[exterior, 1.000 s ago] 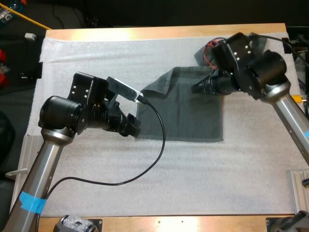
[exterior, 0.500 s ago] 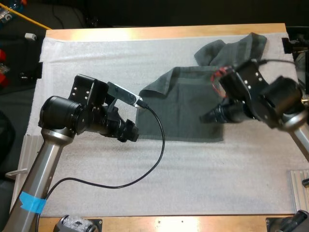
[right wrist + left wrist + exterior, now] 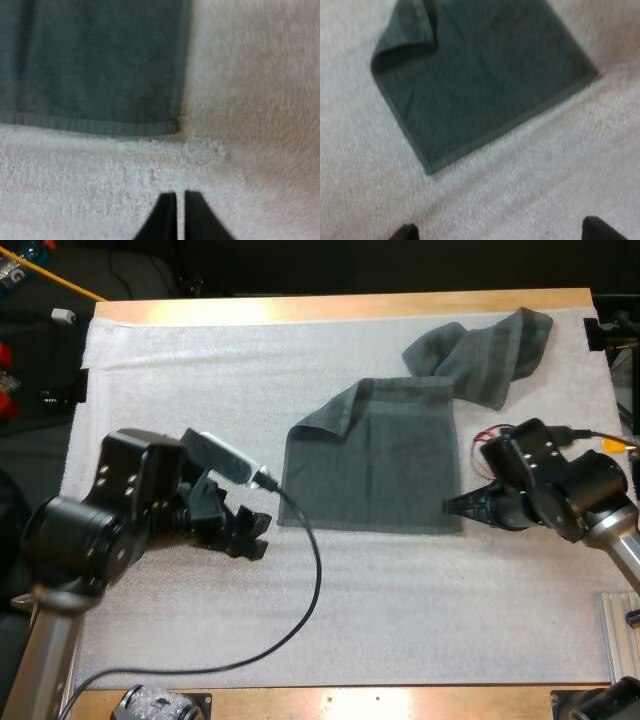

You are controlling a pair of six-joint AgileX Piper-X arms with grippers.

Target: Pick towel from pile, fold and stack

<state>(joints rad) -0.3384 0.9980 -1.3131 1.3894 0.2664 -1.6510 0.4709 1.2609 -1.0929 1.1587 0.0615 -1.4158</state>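
1. White mat (image 3: 150, 360) over a wooden table (image 3: 300, 307); judged to be at the fold step, with one towel laid out and no fold made yet.
2. Left gripper (image 3: 246, 541): fingers spread wide, holding nothing, over bare mat just beside the near-left corner of the flat towel (image 3: 375, 465).
3. Flat towel lying mid-mat, mostly smooth; far-left corner turned over on itself, likely to spoil a clean fold unless flattened.
4. Right gripper (image 3: 176, 202): fingers pressed together on nothing, well above the mat just off the towel's near-right corner.
5. Next move, as a judgement: part the right fingers, pinch both near corners, carry them toward the far edge.
6. Crumpled towel (image 3: 490, 345) at the far right, touching the flat towel's far-right corner; could snag or get dragged during the fold.
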